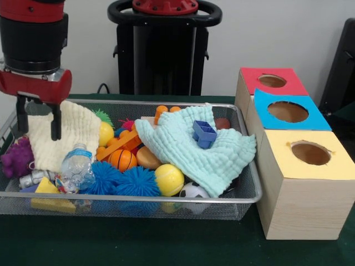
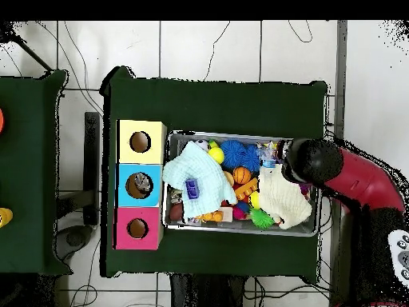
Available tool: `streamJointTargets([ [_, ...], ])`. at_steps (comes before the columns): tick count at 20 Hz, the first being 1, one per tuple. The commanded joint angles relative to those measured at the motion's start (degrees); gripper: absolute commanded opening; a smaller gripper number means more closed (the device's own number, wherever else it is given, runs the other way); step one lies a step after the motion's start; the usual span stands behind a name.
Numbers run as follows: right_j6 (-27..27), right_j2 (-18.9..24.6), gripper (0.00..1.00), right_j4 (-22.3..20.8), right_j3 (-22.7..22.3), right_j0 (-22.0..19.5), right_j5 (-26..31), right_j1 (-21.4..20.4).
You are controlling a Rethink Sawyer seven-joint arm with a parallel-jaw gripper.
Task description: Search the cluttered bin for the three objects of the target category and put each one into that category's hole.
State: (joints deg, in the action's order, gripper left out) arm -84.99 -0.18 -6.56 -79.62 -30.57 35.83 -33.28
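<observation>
A red and black robot arm hangs over the left end of a wire mesh bin (image 1: 244, 191) on a green-covered surface (image 1: 138, 244). Its jaws (image 1: 39, 119) are spread apart and hold nothing, poised just above a cream knitted cloth (image 1: 69, 136) at the bin's left side.

This looks like the search step: nothing is lifted yet, and the target category is not given, so which items belong to it cannot be told. A likely next move is to lower onto the cream cloth or something beside it, closing cleanly on one item without snagging its neighbours.

The bin is crowded. A pale mint cloth (image 1: 194, 152) drapes over the middle and right, with a small blue square piece (image 1: 204, 133) on top. Near the front lie fuzzy blue balls (image 1: 125, 182), a yellow ball (image 1: 169, 179), a small basketball (image 1: 122, 159), and a crumpled plastic bottle (image 1: 76, 166). A purple toy (image 1: 16, 158) sits at the far left, a yellow wedge (image 1: 50, 197) in the near left corner.

To the right of the bin stand three wooden boxes in a row, each with a round hole on top: yellow box (image 1: 305, 177) nearest, blue box (image 1: 288, 113) in the middle, red box (image 1: 272, 82) farthest. From overhead, something dark shows inside the blue hole; the other two look empty.
</observation>
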Motion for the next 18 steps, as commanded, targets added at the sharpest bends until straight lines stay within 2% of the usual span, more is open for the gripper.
streamJointTargets([
  [1, 7.4, 9.5, 1.00, -4.1, -4.8, -1.5, -1.7, 1.5],
  [11, 6.9, 12.9, 1.00, -6.8, -4.6, -2.8, -0.8, 1.8],
  [18, 5.4, 14.9, 1.00, -9.0, -6.1, -3.0, -3.5, 2.2],
])
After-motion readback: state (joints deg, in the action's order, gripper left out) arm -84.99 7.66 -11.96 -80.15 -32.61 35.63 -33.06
